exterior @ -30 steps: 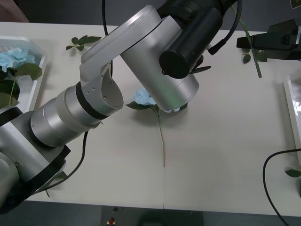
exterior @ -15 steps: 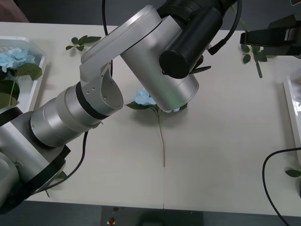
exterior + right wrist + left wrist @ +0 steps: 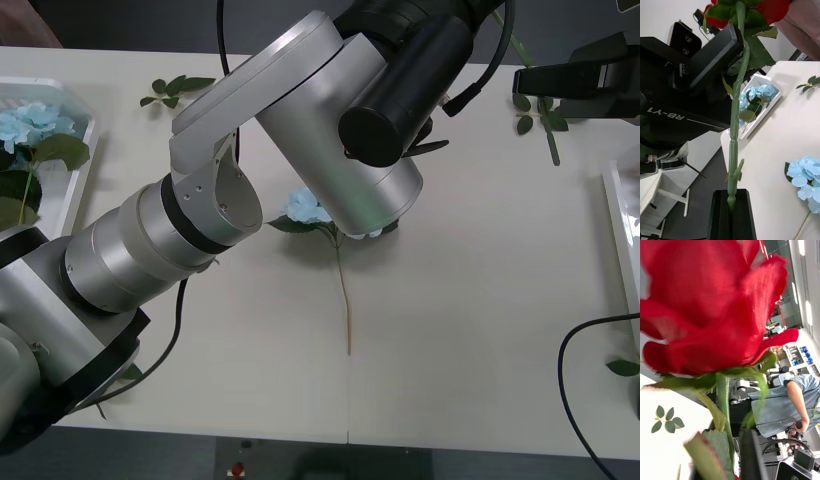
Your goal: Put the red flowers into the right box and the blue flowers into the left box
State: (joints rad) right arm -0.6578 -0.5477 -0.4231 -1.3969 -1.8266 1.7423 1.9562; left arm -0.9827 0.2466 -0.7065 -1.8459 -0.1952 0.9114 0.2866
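A red flower (image 3: 752, 9) is held up in the air, and my right gripper (image 3: 731, 193) is shut on the lower end of its green stem. My left gripper (image 3: 728, 41) is open around the same stem just under the bloom (image 3: 703, 307). In the front view my right gripper (image 3: 532, 80) hangs over the table's far right. One blue flower (image 3: 305, 207) lies at mid-table, partly under my left arm. The left box (image 3: 85, 165) holds more blue flowers (image 3: 30, 122). The right box (image 3: 618, 225) shows just its rim at the right edge.
A leaf sprig (image 3: 175, 88) lies at the far left of the table. A green leafy stem (image 3: 545, 125) lies below my right gripper. A black cable (image 3: 575, 345) loops over the near right corner. A person sits in the room behind.
My right gripper has shifted a little to the right and up over the far right of the table. My left arm and the blue flower on the table have not moved.
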